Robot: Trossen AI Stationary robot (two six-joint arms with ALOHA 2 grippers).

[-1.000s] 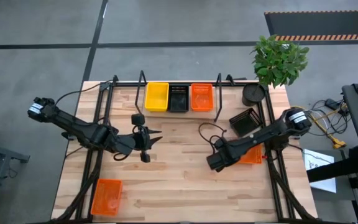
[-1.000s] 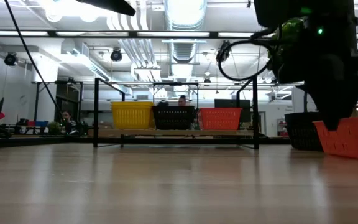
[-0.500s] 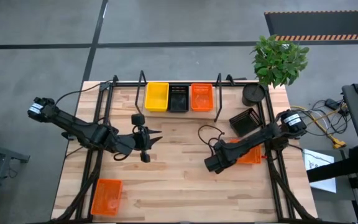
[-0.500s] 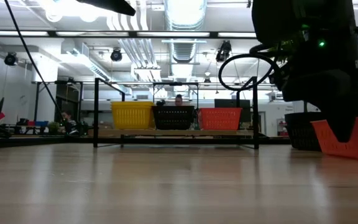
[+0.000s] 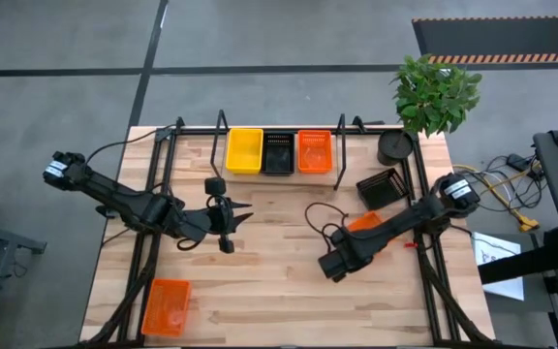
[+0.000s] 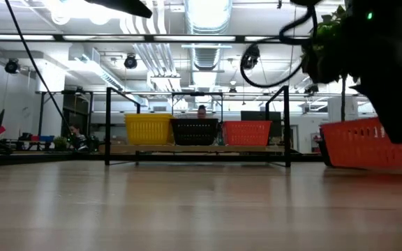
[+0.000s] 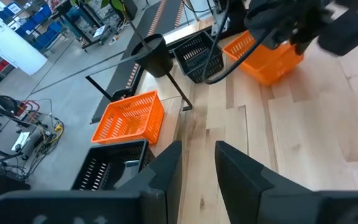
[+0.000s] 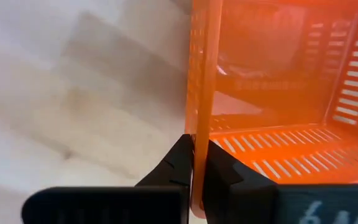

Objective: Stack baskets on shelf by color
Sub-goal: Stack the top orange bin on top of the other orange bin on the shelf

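1. While we scan from the left, we find a loose orange basket [image 5: 167,306] lying alone at the table's [image 5: 260,291] near left corner, well apart from both arms.
2. Next comes our left gripper [image 5: 229,215], hanging over the table's left-middle, jaws parted and holding nothing; its wrist view shows a clear gap between the two fingers [image 7: 166,180].
3. Toward the far edge stands the shelf [image 5: 279,128], and on it we see a yellow basket [image 5: 244,150], a black basket [image 5: 278,152] and an orange shelf basket [image 5: 314,151] side by side, orange rightmost.
4. Right of centre, our right gripper [image 8: 194,163] has its jaws clenched on the side wall of the held orange basket [image 5: 364,223], one finger inside the wall and one outside. In the low view this basket [image 6: 363,145] appears to be carried just above the table, though we cannot tell for sure.
5. We judge the coming move turns on this: the orange shelf basket lies toward the far edge and slightly left of the held one, so the right arm, already the nearer, must carry it that way and line it up with the shelf basket below.
6. Farther right, a loose black basket [image 5: 380,190] sits near the round dark pot [image 5: 394,147] and the plant [image 5: 436,92].
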